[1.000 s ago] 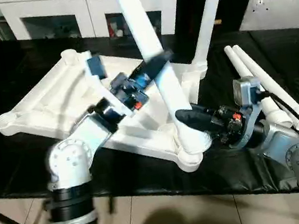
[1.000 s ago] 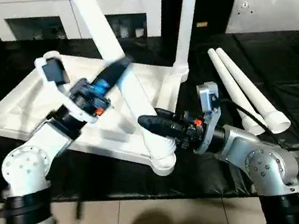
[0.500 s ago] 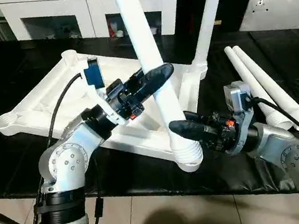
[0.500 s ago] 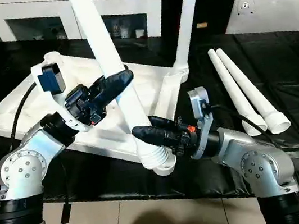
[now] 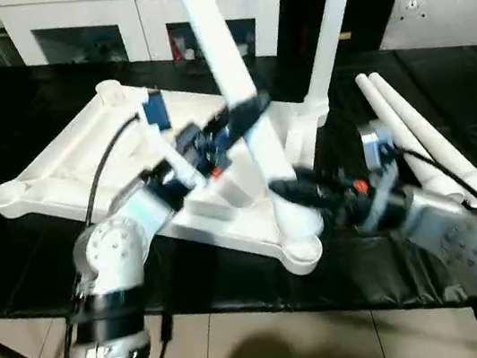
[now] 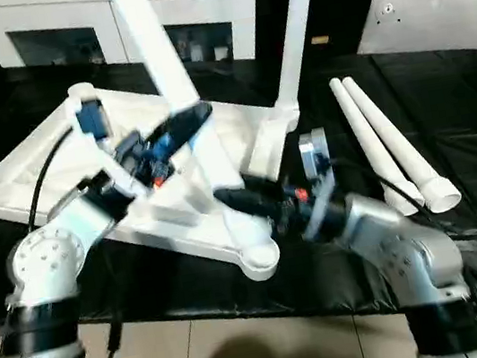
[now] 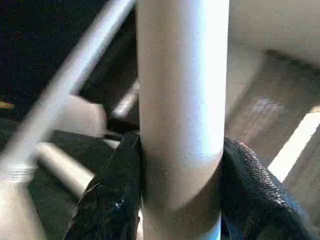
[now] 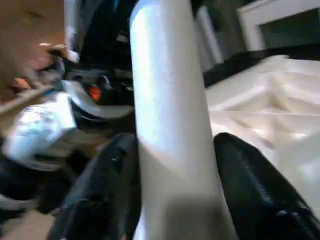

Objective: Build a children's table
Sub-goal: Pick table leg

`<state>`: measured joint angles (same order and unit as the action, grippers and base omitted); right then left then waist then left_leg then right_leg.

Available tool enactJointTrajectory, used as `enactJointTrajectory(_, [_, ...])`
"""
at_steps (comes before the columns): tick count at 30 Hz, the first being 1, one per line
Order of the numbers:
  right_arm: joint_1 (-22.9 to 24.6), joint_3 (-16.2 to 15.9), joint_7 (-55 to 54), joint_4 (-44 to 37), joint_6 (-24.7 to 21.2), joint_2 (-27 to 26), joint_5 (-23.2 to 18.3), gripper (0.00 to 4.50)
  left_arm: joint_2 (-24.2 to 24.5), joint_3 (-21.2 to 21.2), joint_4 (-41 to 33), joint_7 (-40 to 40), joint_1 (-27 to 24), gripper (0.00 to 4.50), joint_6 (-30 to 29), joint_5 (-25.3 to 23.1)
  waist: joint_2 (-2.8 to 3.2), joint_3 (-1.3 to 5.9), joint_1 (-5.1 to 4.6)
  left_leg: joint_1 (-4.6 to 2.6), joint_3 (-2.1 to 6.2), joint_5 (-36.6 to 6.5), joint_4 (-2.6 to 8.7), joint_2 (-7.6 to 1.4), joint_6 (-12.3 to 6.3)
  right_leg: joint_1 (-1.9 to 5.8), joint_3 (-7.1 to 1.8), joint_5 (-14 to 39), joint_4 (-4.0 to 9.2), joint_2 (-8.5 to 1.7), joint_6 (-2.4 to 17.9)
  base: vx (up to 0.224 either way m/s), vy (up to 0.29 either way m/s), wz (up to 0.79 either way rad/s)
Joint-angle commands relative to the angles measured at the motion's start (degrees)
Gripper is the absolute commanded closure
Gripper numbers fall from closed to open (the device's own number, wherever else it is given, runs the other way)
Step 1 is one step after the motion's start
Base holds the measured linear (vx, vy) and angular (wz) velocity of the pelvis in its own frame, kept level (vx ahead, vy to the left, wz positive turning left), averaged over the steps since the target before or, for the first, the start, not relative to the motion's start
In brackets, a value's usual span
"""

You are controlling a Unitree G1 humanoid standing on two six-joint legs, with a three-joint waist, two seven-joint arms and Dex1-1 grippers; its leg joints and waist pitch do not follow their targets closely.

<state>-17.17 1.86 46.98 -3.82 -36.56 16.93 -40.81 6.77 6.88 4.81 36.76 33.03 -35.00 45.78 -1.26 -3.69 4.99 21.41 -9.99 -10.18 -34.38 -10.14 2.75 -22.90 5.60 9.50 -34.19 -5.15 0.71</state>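
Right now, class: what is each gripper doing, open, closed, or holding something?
Left gripper: closed on the leg, partway up.
Right gripper: closed on the same leg, low down by the tabletop corner socket.

- Leaning leg: upper end cut off by the head views' top edge; foot visible but blurred below the right gripper, so its seating in the near corner socket cannot be told.
- Upright leg: top cut off likewise.
- Both grippers and forearms: motion-blurred in the head views.
- Left gripper: far finger hidden behind the leaning leg.
- Cabinets: contents behind the glass too small to tell.
- Flat white sheet: cut off at the right edge.
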Motion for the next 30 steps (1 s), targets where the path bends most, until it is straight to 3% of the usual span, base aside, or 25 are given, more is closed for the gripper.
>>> enactJointTrajectory(1, [-0.72,0.12,-0.99,0.39,1.53,0.10,1.66,1.54,0.67,0.31,0.49,-1.27,1.18,2.66,1.84,-2.66,-0.28,4.42,-0.06,-0.55,0.78,-9.20,3.99,-2.67,-0.01,3.22,-3.06,15.84,4.25,-3.42,6.72,0.000,0.000,0.00])
enactJointTrajectory(7, [-2.21,-1.26,-4.12,1.84,5.56,-0.44,6.18,1.09,1.46,-1.15,2.14,-4.89,2.67,2.66,4.99,-7.80,-0.17,4.38,-0.11,-0.63,0.81,-9.29,4.05,-2.79,-0.01,3.14,-3.08,14.69,4.02,-3.42,7.58,0.000,0.000,0.00])
enactJointTrajectory(9, [-3.83,-4.48,-6.91,1.67,8.05,-0.58,11.89,0.94,2.23,-3.72,2.44,-9.28,3.68,2.66,7.24,-14.37,-0.13,4.38,-0.21,-0.62,0.86,-9.53,4.07,-2.79,0.49,3.14,-3.11,15.15,3.98,-3.36,7.04,0.000,0.000,0.00])
enactJointTrajectory(12, [-4.99,-6.11,-9.79,1.62,8.18,-1.70,14.50,0.65,2.54,-5.23,2.67,-11.94,4.30,2.67,8.49,-18.03,-0.18,4.45,-0.21,-0.65,0.91,-9.55,4.05,-2.85,0.66,3.15,-3.19,14.99,3.86,-3.47,6.58,0.000,0.000,0.00])
enactJointTrajectory(17, [-7.25,-8.51,-16.12,2.90,7.71,-5.10,18.40,0.62,1.46,-5.92,1.79,-15.69,4.93,2.67,9.31,-20.75,-0.09,4.52,-0.40,-0.68,0.84,-8.73,4.04,-2.82,0.89,3.07,-3.25,12.12,3.46,-3.42,8.34,0.000,0.000,0.00])
enactJointTrajectory(22, [-8.33,-11.35,-20.27,4.90,8.52,-9.03,21.83,1.01,0.26,-7.08,0.44,-18.22,4.76,2.67,9.73,-23.45,0.02,4.43,-0.52,-0.79,0.81,-9.99,4.13,-2.88,1.28,2.92,-3.33,12.41,3.55,-3.49,8.73,0.000,0.000,0.00])
enactJointTrajectory(23, [-8.71,-12.48,-21.79,6.01,9.02,-10.05,23.79,1.32,-0.21,-7.26,-0.24,-18.93,4.61,2.67,9.42,-23.72,0.17,4.39,-0.51,-0.77,0.84,-10.31,4.18,-2.91,1.47,2.91,-3.35,12.64,3.52,-3.48,8.70,0.000,0.000,0.00])
enactJointTrajectory(24, [-9.04,-12.86,-23.28,6.85,9.36,-10.68,25.03,1.40,-0.48,-7.40,-0.56,-19.34,4.55,2.67,9.25,-23.86,-0.09,4.39,-0.58,-0.69,0.85,-10.38,4.22,-2.94,1.88,2.89,-3.38,12.70,3.50,-3.53,8.57,0.000,0.000,0.00])
enactJointTrajectory(28, [-10.23,-12.92,-28.66,9.95,11.67,-13.17,28.05,1.50,-1.10,-7.72,-1.38,-20.35,4.40,2.67,8.78,-24.27,-0.07,4.34,-0.62,-0.78,0.82,-11.20,4.26,-2.85,2.34,2.86,-3.44,13.88,3.63,-3.58,7.89,0.000,0.000,0.00])
enactJointTrajectory(30, [-10.85,-12.73,-30.06,11.27,11.16,-14.10,28.40,1.85,-1.35,-7.72,-1.95,-20.67,4.25,2.67,8.24,-24.33,-0.16,4.34,-0.81,-0.70,0.82,-11.04,4.26,-2.72,2.40,2.85,-3.45,13.67,3.53,-3.44,7.61,0.000,0.000,0.00])
